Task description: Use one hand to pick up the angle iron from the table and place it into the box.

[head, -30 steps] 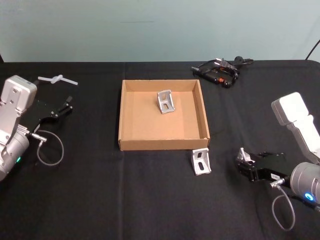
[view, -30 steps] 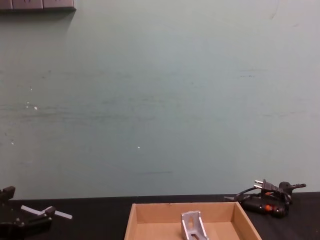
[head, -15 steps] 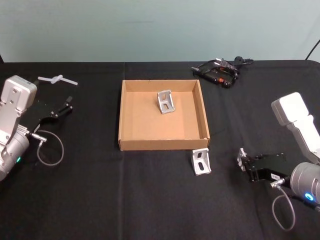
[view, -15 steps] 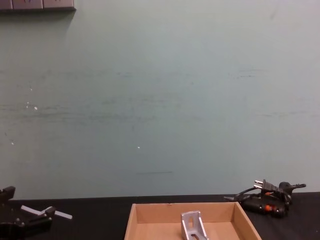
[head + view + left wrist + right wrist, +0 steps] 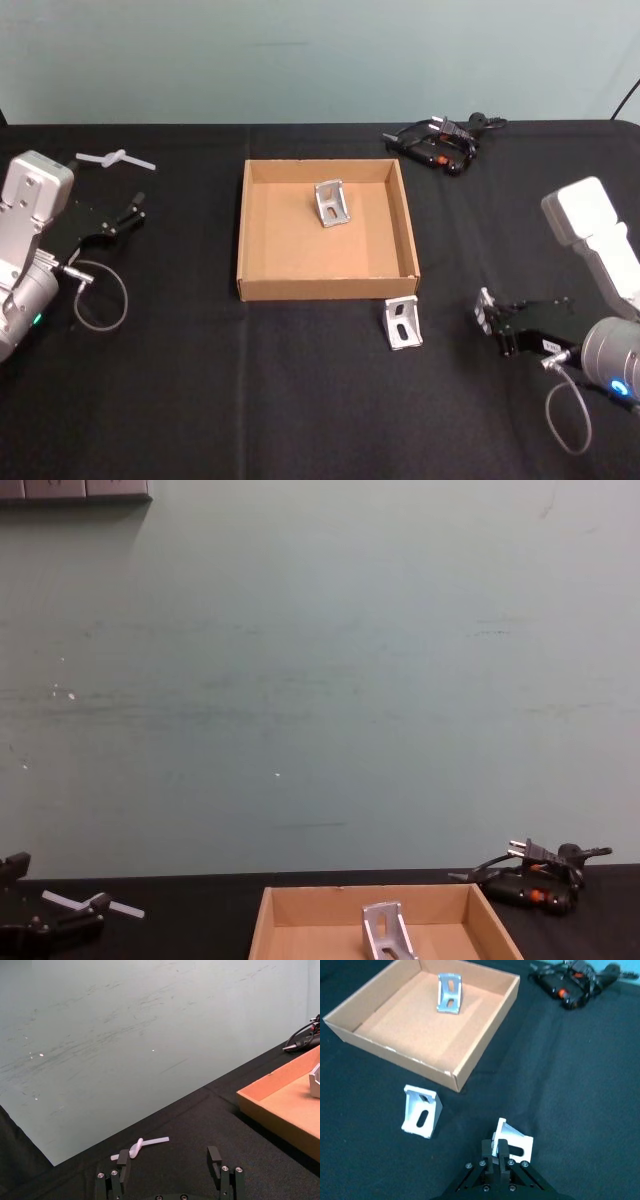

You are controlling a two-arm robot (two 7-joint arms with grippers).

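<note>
My right hand (image 5: 496, 1149) is clamped on one angle iron (image 5: 517, 1142), right of the cardboard box (image 5: 245, 230) (gripped by a flange, I'd guess to clear the wall). A second angle iron (image 5: 402, 323) lies on the surface (image 5: 300, 400) by its corner; left hand (image 5: 170, 1162) parked, spread wide.

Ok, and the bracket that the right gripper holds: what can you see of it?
The bracket is silvery metal: two flat plates meeting at a corner, one with an oblong slot. The right gripper is shut on one plate's edge. The bracket is over the black table, right of the box and apart from the other bracket by the box's front corner. Whether it touches the table cannot be told.
</note>
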